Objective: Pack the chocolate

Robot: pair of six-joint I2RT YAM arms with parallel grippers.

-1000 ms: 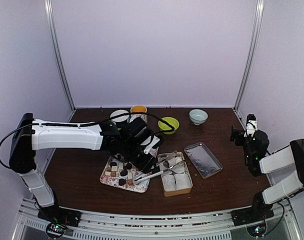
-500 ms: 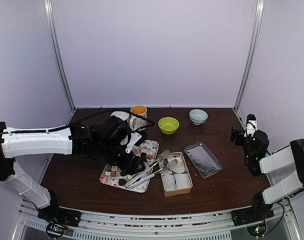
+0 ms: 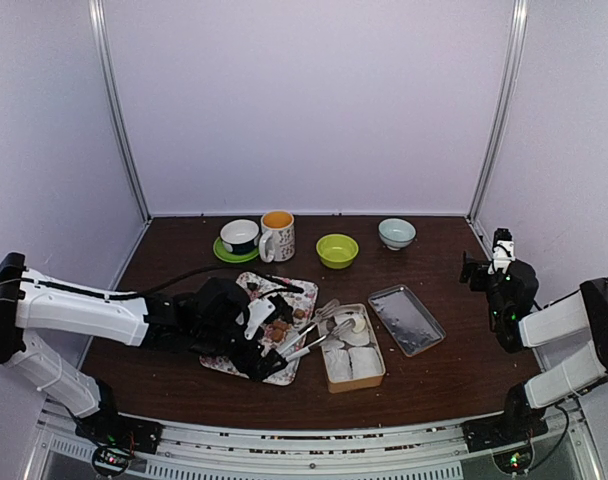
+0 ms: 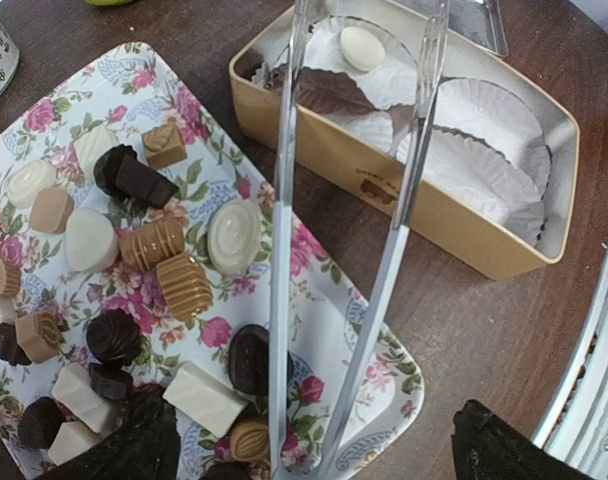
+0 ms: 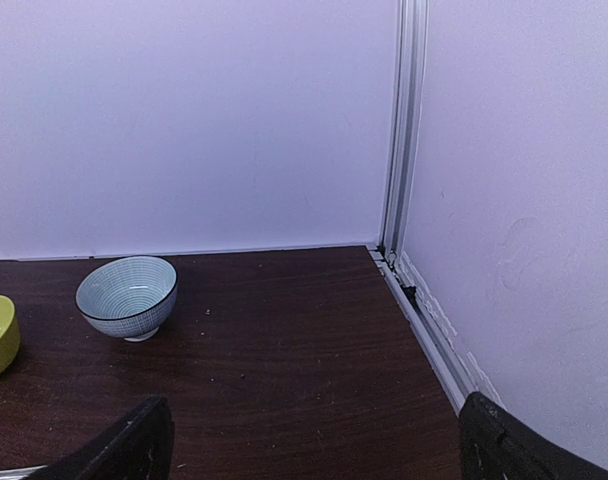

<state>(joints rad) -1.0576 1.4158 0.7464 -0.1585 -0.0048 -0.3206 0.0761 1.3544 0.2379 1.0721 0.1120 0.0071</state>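
Several pieces of chocolate, dark, light brown and cream, lie on a flowered tray. One cream piece sits in a paper cup inside the tan tin. Tongs lie from the tray's near corner up over the tin. My left gripper hovers over the tray's near end, open, its fingers wide on either side of the tongs and apart from them. My right gripper stands open at the far right over bare table.
The tin's lid lies right of the tin. Along the back stand a cup on a green saucer, a mug, a green bowl and a blue-white bowl. The booth wall is close on the right.
My left arm has drawn back toward the near left and its jaws have spread wide, letting go of the tongs, which now rest across tray and tin. The right arm has not moved.
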